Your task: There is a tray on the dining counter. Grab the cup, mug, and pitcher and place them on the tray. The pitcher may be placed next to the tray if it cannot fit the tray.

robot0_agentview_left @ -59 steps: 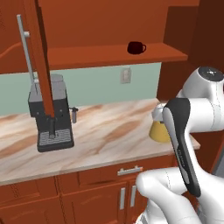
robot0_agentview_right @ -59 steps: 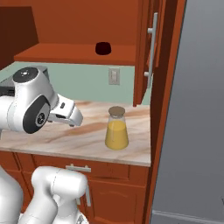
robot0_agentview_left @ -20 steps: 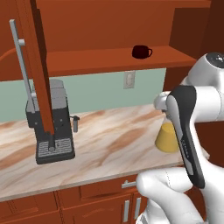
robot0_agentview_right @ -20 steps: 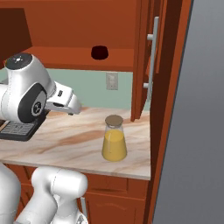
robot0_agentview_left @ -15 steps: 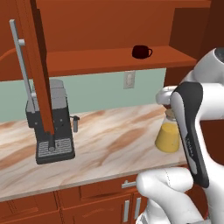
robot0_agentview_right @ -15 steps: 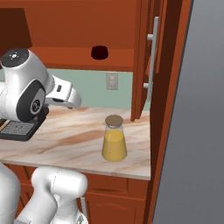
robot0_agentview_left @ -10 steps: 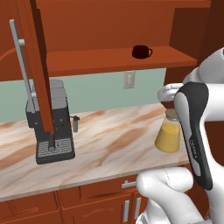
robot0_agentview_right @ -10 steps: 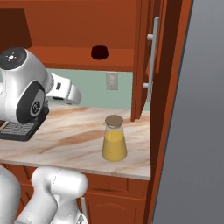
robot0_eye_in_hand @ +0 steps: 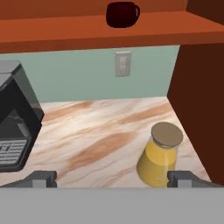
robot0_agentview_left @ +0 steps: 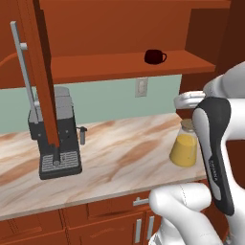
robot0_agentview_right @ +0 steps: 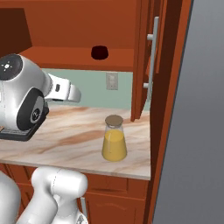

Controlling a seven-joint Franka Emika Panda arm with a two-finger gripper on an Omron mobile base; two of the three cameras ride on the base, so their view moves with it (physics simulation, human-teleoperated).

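1. From the left base camera, the white arm rises at the lower right, and its dark-sided forearm crosses in front of part of the pitcher [robot0_agentview_left: 184, 147]. That glass vessel of orange liquid stands upright near the right end of the marbled counter [robot0_agentview_left: 119, 158]. The mug [robot0_agentview_left: 154, 56] sits on the wooden shelf [robot0_agentview_left: 119, 64] above, near its right end, with its handle to the right. A coffee machine [robot0_agentview_left: 55, 134] stands on the counter at the left, partly behind an open cabinet door [robot0_agentview_left: 40, 72]. A wall outlet [robot0_agentview_left: 141, 87] shows on the green wall below the shelf. The pincer itself cannot be made out from this side.

2. From the right base camera, the arm's wrist points right, above the counter, and its far end stops well left of the pitcher [robot0_agentview_right: 114, 138], touching nothing. The pitcher stands with its tan lid on, close to the counter's right end and beside the cabinet side. The mug [robot0_agentview_right: 99, 52] sits in shadow on the shelf above it.

3. Along the hand camera, the gripper [robot0_eye_in_hand: 111, 179] has its two dark fingertips [robot0_eye_in_hand: 41, 178] spread as wide as they go, at opposite lower corners, with nothing between them. The pitcher [robot0_eye_in_hand: 159, 154] stands just inside the right-hand tip, low in the picture, not gripped. The mug [robot0_eye_in_hand: 122, 14] sits on the shelf at the top.
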